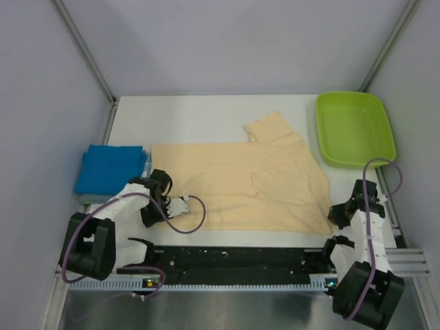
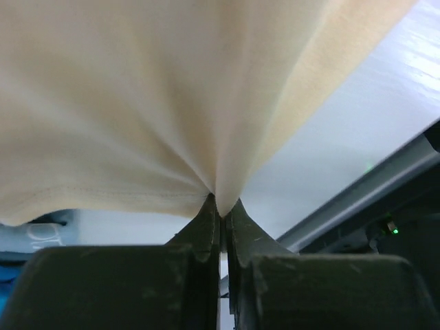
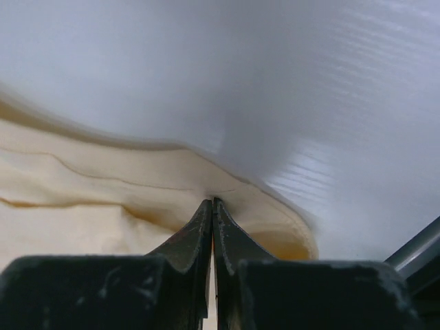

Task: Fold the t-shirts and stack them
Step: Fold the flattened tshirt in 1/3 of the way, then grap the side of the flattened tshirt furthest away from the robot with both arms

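- Left gripper (image 2: 220, 206) is clamped on a pinch of the peach-cream shirt (image 1: 234, 185). The cloth fans up from its jaws and hides most of the left wrist view.
- Right gripper (image 3: 212, 204) is closed on the same shirt's near right edge. In the top view its fingertips are hard to make out.
- The peach-cream shirt lies spread across the table (image 1: 199, 117), one sleeve toward the lime-green tray (image 1: 322, 127).
- The blue folded shirt (image 1: 110, 168) lies at the left, its near corner partly covered by the left arm.

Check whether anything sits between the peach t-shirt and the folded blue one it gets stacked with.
The edge of a grey-blue folded shirt does. It separates the peach t-shirt from the blue t-shirt. The left tool pinches the peach t-shirt's near edge.
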